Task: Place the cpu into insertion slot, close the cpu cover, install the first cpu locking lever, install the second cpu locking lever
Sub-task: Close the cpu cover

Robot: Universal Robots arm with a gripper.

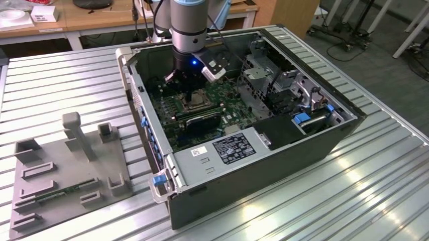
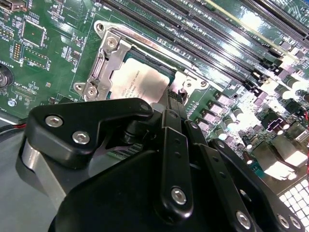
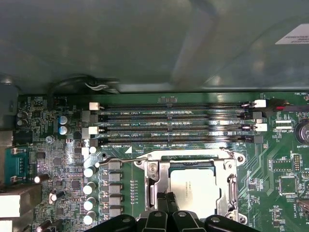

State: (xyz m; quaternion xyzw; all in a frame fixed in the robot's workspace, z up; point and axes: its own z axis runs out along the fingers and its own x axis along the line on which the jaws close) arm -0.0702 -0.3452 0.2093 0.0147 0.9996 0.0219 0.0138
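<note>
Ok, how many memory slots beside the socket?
4 memory slots, in the first wrist view: parallel rows between the cpu and the case wall; more lie on the cpu's other side, out of that view.

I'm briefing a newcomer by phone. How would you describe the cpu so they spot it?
Inside the open computer case lies a green circuit board. Beside its long black memory slots sits the silvery cpu cover; the cpu is the pale flat square in its window, unlike the dark chips nearby.

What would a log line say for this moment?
cpu: seated | cover: down over it | gripper: shut, over cover
</note>
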